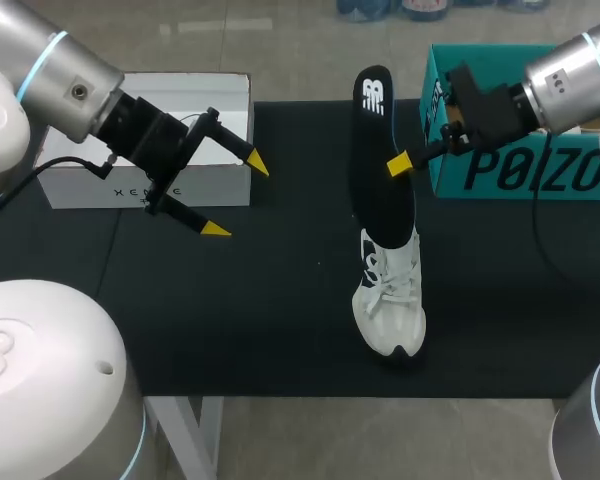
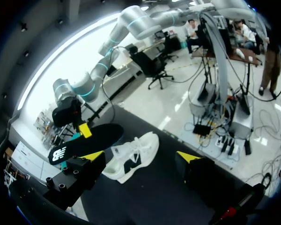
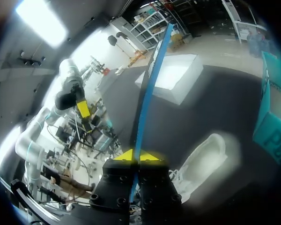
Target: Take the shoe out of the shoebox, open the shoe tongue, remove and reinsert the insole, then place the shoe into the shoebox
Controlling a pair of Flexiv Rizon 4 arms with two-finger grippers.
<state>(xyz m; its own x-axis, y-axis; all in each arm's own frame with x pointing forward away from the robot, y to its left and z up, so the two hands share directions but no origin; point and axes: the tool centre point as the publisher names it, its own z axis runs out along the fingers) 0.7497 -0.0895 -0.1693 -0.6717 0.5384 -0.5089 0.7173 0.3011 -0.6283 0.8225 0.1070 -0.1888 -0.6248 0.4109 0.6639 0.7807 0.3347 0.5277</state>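
1. The white shoe (image 1: 390,300) with white laces and a dark patch on its side is sitting on its sole in the middle of the black counter (image 1: 230,320).
2. The long, thin black insole (image 1: 380,150) is held in the air, clear of the shoe's opening, showing a white logo at its far end.
3. The right end effector (image 3: 138,156) is pinching the insole's edge.
4. The left end effector (image 1: 237,197) is hanging wide open, holding nothing, beside a white box (image 1: 150,185).
5. The teal shoebox (image 1: 520,175) with big dark letters is standing at the counter's back right.
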